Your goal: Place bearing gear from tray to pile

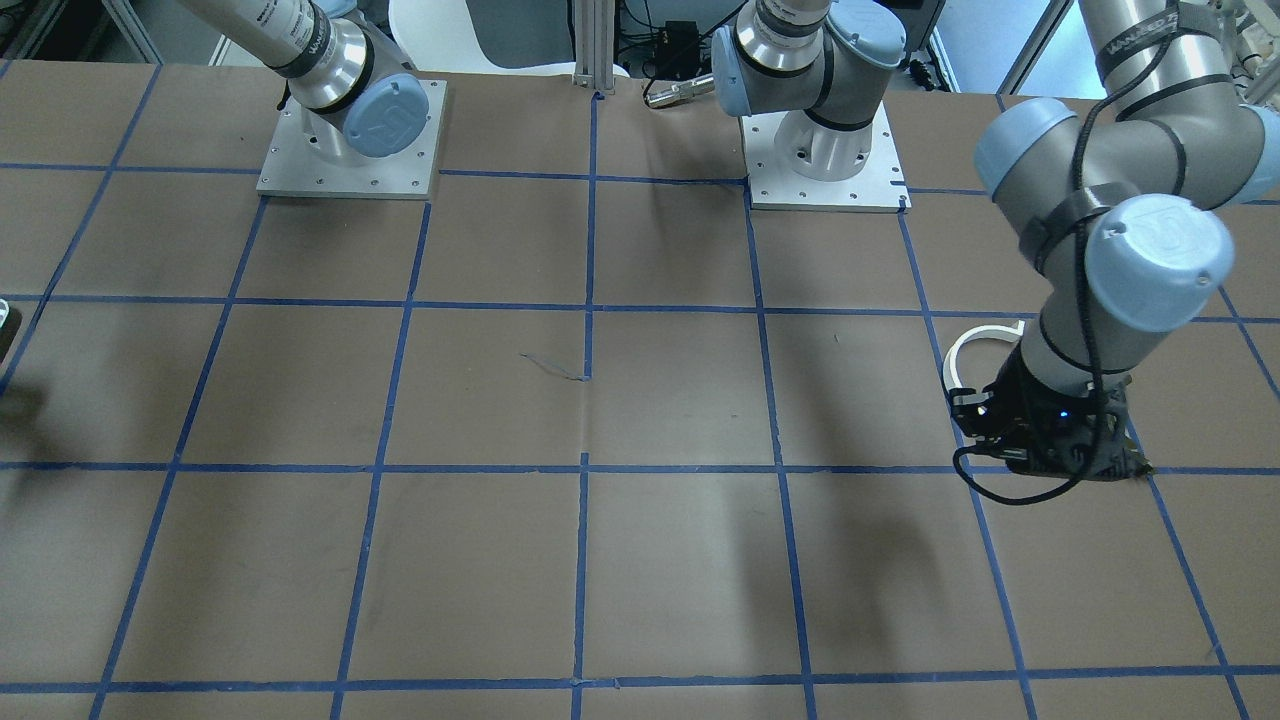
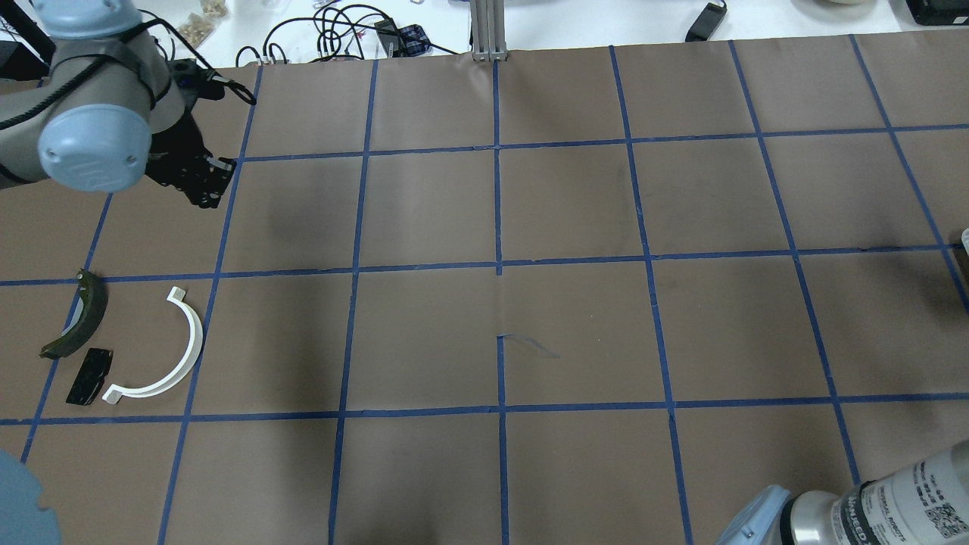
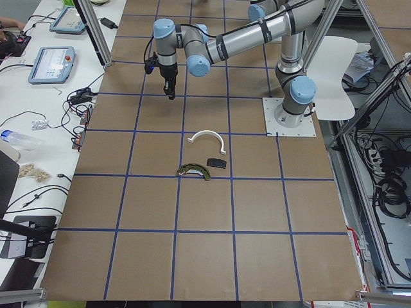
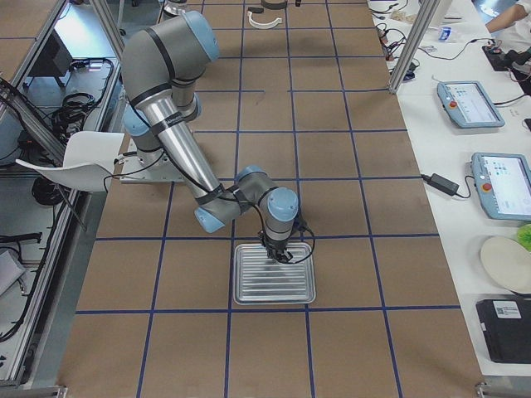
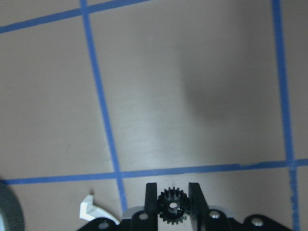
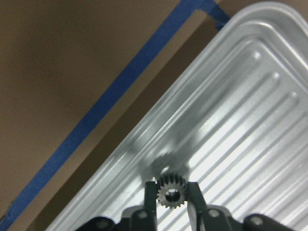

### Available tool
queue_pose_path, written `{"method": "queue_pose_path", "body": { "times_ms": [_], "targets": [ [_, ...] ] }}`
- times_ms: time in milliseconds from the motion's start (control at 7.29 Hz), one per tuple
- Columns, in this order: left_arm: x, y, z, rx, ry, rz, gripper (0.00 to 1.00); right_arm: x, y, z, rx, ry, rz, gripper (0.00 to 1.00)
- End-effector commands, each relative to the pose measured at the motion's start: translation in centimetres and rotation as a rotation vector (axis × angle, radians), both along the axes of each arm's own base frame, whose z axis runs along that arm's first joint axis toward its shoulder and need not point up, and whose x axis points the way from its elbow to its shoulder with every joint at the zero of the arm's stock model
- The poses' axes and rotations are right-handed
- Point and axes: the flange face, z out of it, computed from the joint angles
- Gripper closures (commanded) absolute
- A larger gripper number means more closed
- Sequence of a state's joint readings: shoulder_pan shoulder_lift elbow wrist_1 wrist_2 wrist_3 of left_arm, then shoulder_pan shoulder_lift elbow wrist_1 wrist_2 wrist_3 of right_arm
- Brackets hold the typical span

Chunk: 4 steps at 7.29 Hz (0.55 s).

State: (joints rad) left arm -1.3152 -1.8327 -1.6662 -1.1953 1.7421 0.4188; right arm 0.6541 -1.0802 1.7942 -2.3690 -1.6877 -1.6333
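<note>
One bearing gear point(image 6: 171, 194) is clamped across its teeth by the right gripper point(image 6: 171, 184) just over the tray point(image 6: 250, 96), a hold fit for carrying. A second gear point(image 5: 172, 205) is pinched in the left gripper point(image 5: 173, 186), hanging well apart from the pile point(image 2: 198, 341): white arc point(image 2: 151, 387), black pad point(image 2: 89, 375), olive-edged shoe point(image 2: 91, 314).

Table point(image 2: 575, 212) was covered in brown paper with blue tape grid point(image 2: 497, 204). Light was diffuse, soft shadows on paper. White bench point(image 3: 38, 90) ran along one long side and held pendants point(image 3: 52, 56) and cables point(image 2: 333, 30). White chair point(image 3: 334, 77) stood opposite. Aluminium post point(image 2: 488, 30) stood at table edge. Floor point(image 3: 385, 256) was grey.
</note>
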Motion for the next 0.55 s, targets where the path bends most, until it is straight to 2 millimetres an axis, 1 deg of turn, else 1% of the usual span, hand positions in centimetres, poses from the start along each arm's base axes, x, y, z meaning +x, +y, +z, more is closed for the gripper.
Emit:
{"method": "queue_pose_path", "body": {
  "times_ms": [0,137,275,412],
  "targets": [
    [8.0,2.7,-0.5,0.065,0.033,-0.038,1.0,1.2,-0.2,4.5,-0.068,0.035,-0.129,0.92],
    [10.8,4.5,-1.9,0.088,0.061,-0.038,1.0,4.0,-1.2,7.2,-0.11,-0.001,-0.199,0.92],
    [13.4,6.5,-3.3,0.097,0.114,-0.035,1.0,9.4,-3.1,9.7,-0.117,-0.023,-0.25,0.92],
    [16.6,8.2,-4.2,0.075,0.128,-0.001,1.0,16.9,-5.4,11.9,-0.106,-0.046,-0.299,0.92]
  ]
}}
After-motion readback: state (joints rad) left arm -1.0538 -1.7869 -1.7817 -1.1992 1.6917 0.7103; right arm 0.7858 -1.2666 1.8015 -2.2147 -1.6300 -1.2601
